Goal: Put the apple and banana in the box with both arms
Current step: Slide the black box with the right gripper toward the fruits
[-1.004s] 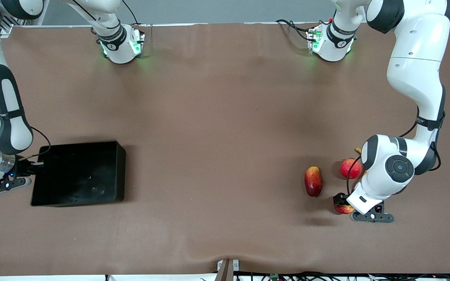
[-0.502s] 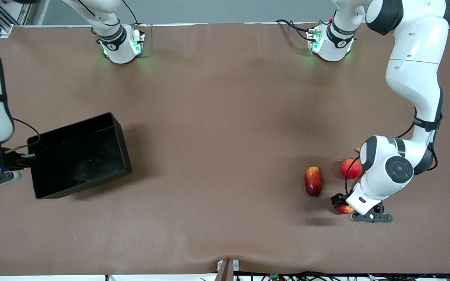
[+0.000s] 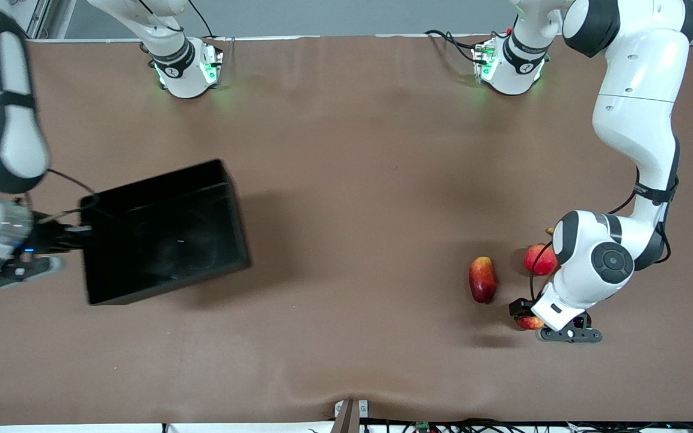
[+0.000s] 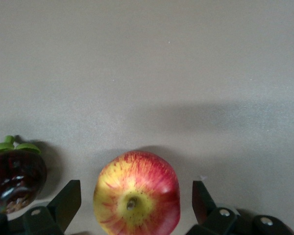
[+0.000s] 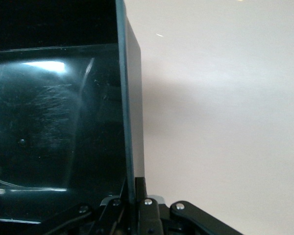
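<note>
Since a second ago, the box (image 3: 166,231) has risen off the surface (image 3: 346,240) and swung toward the middle, tilted, its wall pinched in the clenched right claw (image 3: 79,231). At the left arm's end, the left claw (image 4: 132,205) stands released, straddling the apple (image 4: 136,193) without touching it, beside a dark mangosteen (image 4: 12,174).
</note>
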You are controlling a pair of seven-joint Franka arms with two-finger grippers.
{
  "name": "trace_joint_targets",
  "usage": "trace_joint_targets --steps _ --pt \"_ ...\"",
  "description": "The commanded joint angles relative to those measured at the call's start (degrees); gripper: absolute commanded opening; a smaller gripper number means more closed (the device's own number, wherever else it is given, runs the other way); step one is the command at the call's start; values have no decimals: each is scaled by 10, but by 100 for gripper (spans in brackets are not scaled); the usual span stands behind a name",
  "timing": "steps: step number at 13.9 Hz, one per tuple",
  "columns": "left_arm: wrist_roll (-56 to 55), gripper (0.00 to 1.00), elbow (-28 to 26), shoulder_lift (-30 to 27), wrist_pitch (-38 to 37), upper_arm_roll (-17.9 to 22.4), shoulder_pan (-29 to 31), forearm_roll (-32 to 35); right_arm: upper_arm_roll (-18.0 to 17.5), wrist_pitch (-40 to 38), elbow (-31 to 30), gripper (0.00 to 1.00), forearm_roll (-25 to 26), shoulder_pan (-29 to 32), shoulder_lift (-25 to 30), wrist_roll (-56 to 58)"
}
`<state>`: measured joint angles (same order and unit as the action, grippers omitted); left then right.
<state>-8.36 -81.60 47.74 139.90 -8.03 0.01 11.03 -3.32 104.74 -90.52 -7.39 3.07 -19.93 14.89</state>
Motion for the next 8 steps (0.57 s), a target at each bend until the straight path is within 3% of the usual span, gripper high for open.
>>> trace_joint_targets --steps 1,7,8 --pt "9 100 7 8 13 1 2 10 5 -2 -4 0 -10 -74 18 -121" --pt "8 100 7 12 15 1 2 7 6 65 2 0 -39 -206 -5 -279" --pt "3 83 7 11 15 1 0 8 6 84 2 0 -38 -230 -16 -324"
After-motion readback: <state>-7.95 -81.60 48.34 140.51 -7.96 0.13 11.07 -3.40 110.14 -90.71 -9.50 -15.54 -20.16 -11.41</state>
